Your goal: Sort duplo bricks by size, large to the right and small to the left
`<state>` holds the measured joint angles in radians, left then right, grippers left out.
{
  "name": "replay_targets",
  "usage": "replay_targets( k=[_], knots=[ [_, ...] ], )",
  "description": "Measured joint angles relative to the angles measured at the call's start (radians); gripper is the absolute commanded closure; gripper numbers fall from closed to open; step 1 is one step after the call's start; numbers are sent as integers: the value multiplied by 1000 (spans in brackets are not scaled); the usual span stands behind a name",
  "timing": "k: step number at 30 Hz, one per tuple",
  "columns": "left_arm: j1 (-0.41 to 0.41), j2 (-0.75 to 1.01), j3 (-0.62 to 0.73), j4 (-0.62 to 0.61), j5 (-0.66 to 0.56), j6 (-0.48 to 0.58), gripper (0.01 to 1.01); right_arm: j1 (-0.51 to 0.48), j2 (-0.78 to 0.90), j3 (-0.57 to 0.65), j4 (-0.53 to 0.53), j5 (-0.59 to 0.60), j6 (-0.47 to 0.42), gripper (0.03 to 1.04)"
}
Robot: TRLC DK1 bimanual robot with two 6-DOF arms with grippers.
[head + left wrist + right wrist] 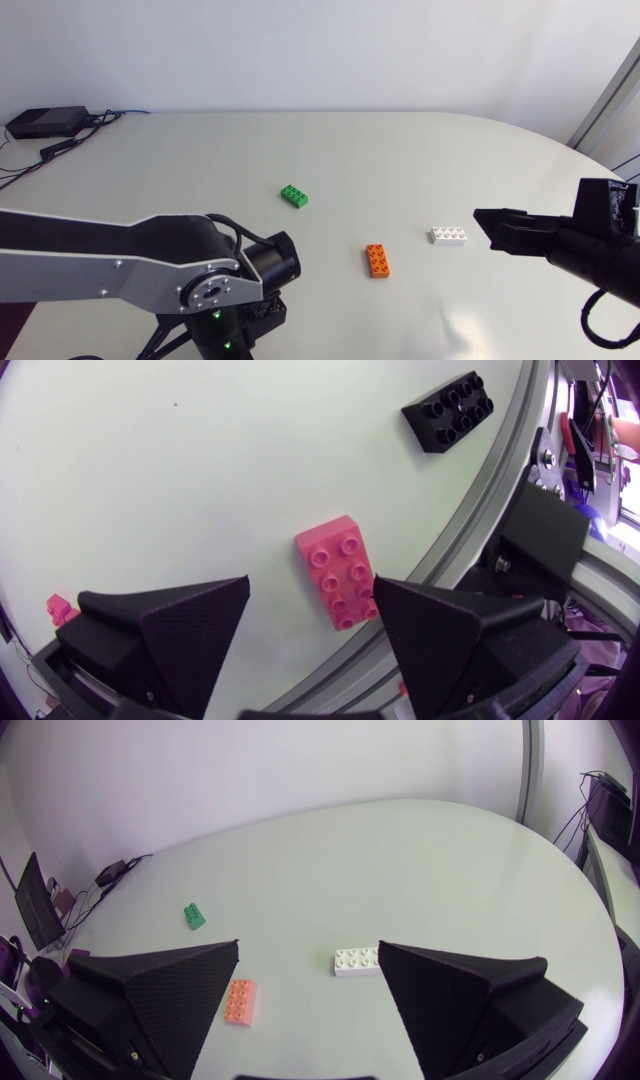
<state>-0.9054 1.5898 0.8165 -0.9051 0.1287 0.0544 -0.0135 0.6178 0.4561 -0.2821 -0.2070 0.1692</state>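
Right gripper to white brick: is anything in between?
Nothing visible. Only bare table lies between the open right gripper and the white brick just ahead of its fingers. The orange brick sits off to the side, clear of that line.

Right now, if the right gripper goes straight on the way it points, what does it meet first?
Likely the white brick, just ahead of the right gripper, though depth is unclear.

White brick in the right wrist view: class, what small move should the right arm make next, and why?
Probably ease the right gripper forward and down over the white brick: it lies flat just ahead of the open jaws, untouched.
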Motion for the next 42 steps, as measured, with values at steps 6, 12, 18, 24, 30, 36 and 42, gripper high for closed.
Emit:
replay_targets(
  k=[6,12,18,24,30,36,42],
  knots=[
    [-21,3,0,0,25,0,179,0,-6,-4,3,0,0,59],
    [-33,11,0,0,31,0,244,0,-10,-5,3,0,0,59],
    [-33,54,-13,32,33,0,520,0,-25,-5,3,0,0,59],
    [-24,65,-26,59,32,0,716,0,-27,-5,3,0,0,59],
    [52,59,-29,97,46,-3,802,1,-28,-5,3,0,0,59],
    [59,16,-37,213,-90,16,802,1,-32,-5,4,0,0,59],
    [51,-4,-20,367,-116,97,800,-6,2,-5,27,-1,0,59]
  ],
)
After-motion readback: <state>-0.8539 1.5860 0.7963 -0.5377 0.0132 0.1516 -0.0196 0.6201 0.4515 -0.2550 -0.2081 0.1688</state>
